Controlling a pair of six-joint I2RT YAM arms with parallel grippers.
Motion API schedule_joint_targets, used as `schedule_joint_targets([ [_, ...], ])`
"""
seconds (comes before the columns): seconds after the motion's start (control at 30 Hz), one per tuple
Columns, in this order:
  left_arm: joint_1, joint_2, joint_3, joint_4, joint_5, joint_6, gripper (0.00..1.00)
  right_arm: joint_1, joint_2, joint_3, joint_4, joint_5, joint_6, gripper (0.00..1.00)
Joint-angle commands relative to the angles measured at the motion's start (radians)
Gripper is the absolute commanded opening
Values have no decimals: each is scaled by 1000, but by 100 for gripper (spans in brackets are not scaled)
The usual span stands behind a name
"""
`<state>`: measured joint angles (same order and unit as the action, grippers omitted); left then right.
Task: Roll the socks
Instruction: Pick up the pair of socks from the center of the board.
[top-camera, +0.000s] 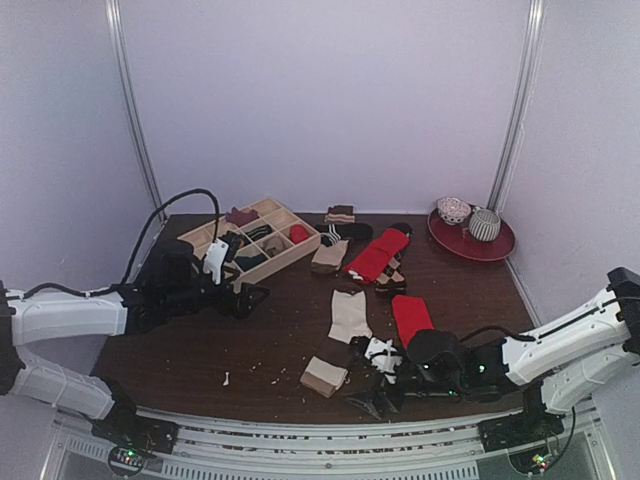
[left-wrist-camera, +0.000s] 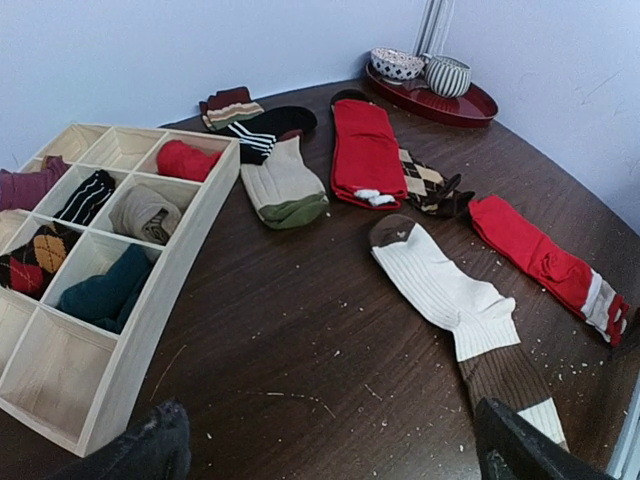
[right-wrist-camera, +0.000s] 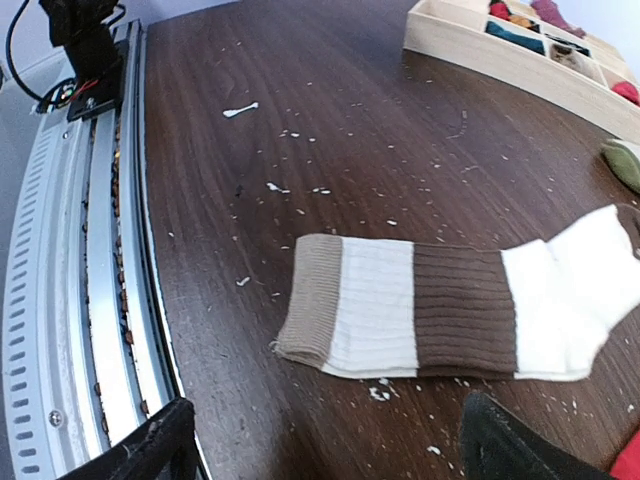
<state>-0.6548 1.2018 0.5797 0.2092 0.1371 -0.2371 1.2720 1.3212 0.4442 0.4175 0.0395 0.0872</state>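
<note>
- Dark wood table (top-camera: 290, 330), flecked with white crumbs; pale lilac walls (top-camera: 320, 100) around.
- Cream sock (right-wrist-camera: 450, 310) lies flat.
- Left gripper (left-wrist-camera: 330, 450) and right gripper (right-wrist-camera: 325, 450): both spread, empty.

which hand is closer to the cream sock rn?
Right. Right hand hovers just short of the tan cuff of the cream sock; left hand sits farther off, beside the wooden tray.

1. Dark wooden table (left-wrist-camera: 300, 340) is carrying everything, with white specks (right-wrist-camera: 283, 188) lying scattered across it.
2. Wooden divider box (left-wrist-camera: 190, 250) is sitting at the left rear.
3. Red tray (left-wrist-camera: 470, 110) is sitting in the far right corner.
4. Cream sock (left-wrist-camera: 440, 290) is lying flat toward the front, and the red sock with white-striped end (left-wrist-camera: 530, 250) is lying near it on the right.
5. Plain red sock (left-wrist-camera: 362, 150), argyle sock (left-wrist-camera: 425, 180), green-toed sock (left-wrist-camera: 285, 180), black striped sock (left-wrist-camera: 268, 126) and folded maroon sock (left-wrist-camera: 228, 107) are lying further back, mid-table.
</note>
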Motion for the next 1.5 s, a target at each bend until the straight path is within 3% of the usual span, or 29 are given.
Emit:
schedule_joint_targets([
  [0.0, -6, 12, -1, 82, 41, 14, 98, 34, 118, 102, 35, -30, -150, 90],
  [0.27, -10, 42, -6, 99, 50, 19, 98, 52, 279, 224, -31, -37, -254, 86],
  [0.5, -10, 60, -8, 101, 50, 25, 98, 50, 396, 271, -35, -86, -233, 72],
  [0.73, -10, 75, -1, 102, 64, 28, 98, 14, 460, 303, -39, -34, -165, 60],
  [1.0, -29, 77, -41, 157, 175, 68, 93, -11, 482, 267, -95, -72, -8, 26],
  [1.1, -63, 94, -71, 214, 251, 108, 93, -40, 479, 242, -87, -156, 81, 12],
  [1.2, -111, 128, -80, 253, 340, 164, 93, -104, 457, 205, -27, -350, 198, 5],
  [1.37, -185, 221, -69, 296, 408, 204, 94, -236, 446, 137, 120, -620, 448, 4],
  [1.47, -214, 269, -58, 309, 428, 220, 93, -293, 475, 132, 126, -703, 519, 4],
])
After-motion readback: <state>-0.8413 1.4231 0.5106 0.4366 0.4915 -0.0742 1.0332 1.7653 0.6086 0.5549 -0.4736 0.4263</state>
